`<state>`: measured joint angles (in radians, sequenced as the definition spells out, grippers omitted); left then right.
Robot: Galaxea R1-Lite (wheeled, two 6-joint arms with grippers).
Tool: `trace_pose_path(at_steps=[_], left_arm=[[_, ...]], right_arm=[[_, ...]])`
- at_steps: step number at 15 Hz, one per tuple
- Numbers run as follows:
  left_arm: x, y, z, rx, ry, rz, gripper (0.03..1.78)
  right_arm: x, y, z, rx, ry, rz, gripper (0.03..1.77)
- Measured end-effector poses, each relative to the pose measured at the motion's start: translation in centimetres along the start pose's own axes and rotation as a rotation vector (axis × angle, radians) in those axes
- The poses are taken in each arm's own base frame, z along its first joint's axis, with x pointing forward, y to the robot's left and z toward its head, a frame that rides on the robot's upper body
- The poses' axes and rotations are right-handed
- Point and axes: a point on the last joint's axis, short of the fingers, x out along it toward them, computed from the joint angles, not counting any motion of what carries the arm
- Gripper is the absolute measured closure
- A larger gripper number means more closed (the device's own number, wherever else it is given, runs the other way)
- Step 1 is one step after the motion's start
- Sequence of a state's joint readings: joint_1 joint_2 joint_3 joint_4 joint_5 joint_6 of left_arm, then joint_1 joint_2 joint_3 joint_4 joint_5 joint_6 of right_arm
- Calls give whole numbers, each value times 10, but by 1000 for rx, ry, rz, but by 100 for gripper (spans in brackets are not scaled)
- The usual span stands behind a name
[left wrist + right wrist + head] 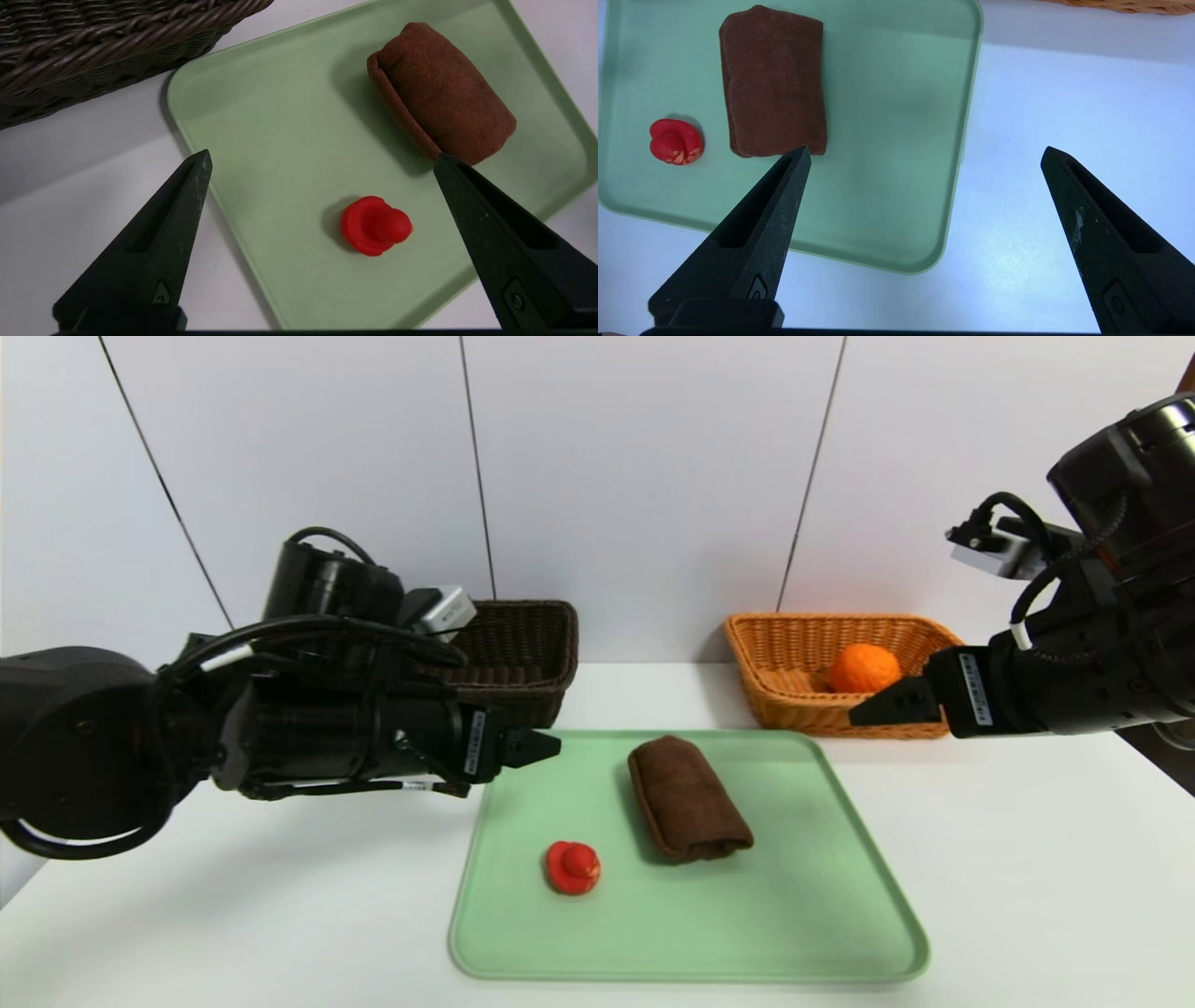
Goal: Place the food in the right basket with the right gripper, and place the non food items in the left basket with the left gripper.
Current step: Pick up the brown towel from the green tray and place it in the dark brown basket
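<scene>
Two non-food items are left on the green tray (845, 896): a rolled brown towel (688, 798) and a small red toy (571, 868). The orange fruit (864, 668) is already seen inside the orange-tan basket (794, 658). The towel is judged soft, light and compressible, best pinched across the middle of the roll. The toy is judged light and smooth, likely to slip unless it is taken squarely around its rounded body.

The left gripper (322, 158) is spread wide and nothing is held or touched. The toy lies just ahead of and below its tips, the towel beyond its one tip, and the dark brown basket (93, 42) off to its other side. The right gripper (924, 151) is likewise spread wide and empty, hung over the tray's edge and the table (1064, 116) in front of the orange-tan basket.
</scene>
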<state>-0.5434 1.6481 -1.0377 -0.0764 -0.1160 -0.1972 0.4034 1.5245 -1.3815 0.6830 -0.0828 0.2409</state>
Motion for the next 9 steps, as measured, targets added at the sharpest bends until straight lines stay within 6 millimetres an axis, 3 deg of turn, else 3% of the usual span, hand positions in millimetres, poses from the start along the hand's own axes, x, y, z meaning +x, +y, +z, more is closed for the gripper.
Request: trace_pose_path(at_steps=[9], left_arm=[[70,-81,9,-66,119,73,12]], right_arm=[[1,3,-4,-1,13,1,10]])
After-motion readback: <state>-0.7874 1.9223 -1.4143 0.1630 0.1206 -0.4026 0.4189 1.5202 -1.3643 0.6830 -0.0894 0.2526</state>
